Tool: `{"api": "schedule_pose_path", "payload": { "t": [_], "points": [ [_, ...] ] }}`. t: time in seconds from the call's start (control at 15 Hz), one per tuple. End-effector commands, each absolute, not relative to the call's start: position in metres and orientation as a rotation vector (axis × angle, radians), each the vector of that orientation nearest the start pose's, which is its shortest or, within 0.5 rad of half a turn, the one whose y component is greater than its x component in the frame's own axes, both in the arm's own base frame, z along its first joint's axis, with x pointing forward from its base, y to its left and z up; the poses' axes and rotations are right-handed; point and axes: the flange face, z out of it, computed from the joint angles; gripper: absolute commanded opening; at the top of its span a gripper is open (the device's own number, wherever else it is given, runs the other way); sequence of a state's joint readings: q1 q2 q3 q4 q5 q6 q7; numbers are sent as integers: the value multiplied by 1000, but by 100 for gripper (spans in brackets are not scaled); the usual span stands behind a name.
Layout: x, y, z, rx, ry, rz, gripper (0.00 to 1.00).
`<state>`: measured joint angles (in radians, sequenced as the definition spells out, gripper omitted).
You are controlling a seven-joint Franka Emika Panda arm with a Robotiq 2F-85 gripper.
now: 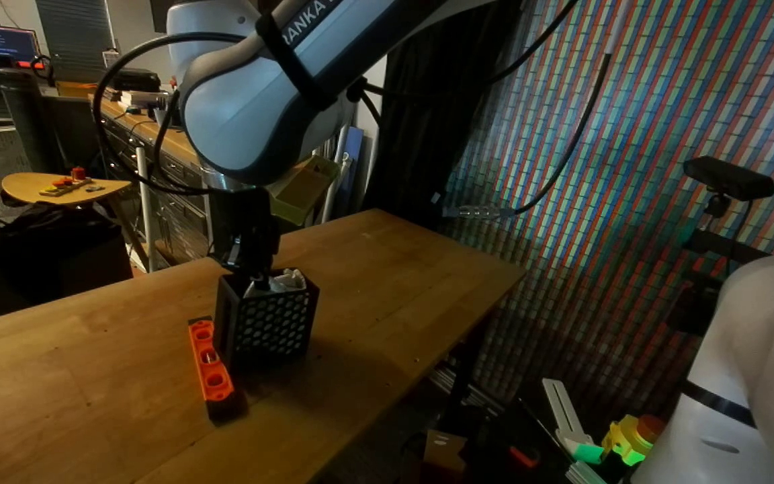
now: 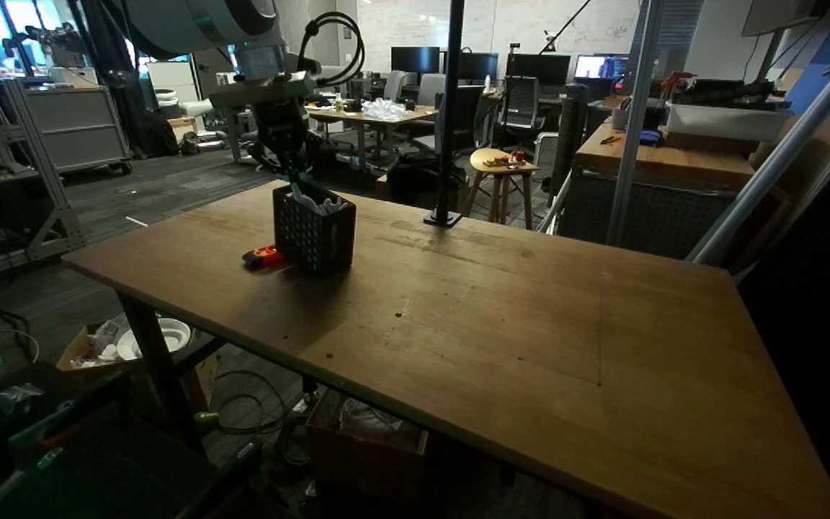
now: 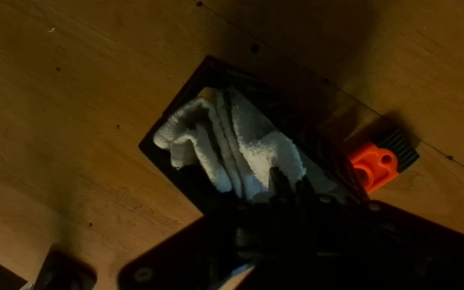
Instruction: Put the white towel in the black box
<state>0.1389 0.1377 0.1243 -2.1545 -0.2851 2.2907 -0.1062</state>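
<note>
The black box (image 1: 273, 329) stands upright on the wooden table, with perforated walls and an open top; it also shows in an exterior view (image 2: 314, 238) and in the wrist view (image 3: 167, 172). The white towel (image 3: 212, 149) is bunched up inside the box, its folds showing at the opening; parts of it reach the rim in both exterior views (image 1: 287, 281) (image 2: 320, 205). My gripper (image 3: 287, 183) points down at the box's opening, its fingertips close together on a fold of the towel. The towel's lower part is hidden by the box walls.
An orange-red bar-shaped tool (image 1: 211, 363) with black ends lies on the table (image 1: 387, 289) right beside the box. A black vertical pole (image 2: 444, 209) stands at the table's edge. A stool (image 2: 501, 162) with small items stands beyond the table.
</note>
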Motion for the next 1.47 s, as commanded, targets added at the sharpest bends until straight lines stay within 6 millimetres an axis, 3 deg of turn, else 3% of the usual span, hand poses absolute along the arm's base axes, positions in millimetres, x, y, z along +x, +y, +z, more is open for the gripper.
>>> {"api": "schedule_pose_path", "payload": {
  "t": [0.0, 0.53, 1.4],
  "points": [
    [538, 137, 331, -3207, -777, -150, 6],
    [527, 126, 277, -3204, -591, -149, 6],
    [524, 96, 259, -3186, -440, -139, 6]
  ]
}}
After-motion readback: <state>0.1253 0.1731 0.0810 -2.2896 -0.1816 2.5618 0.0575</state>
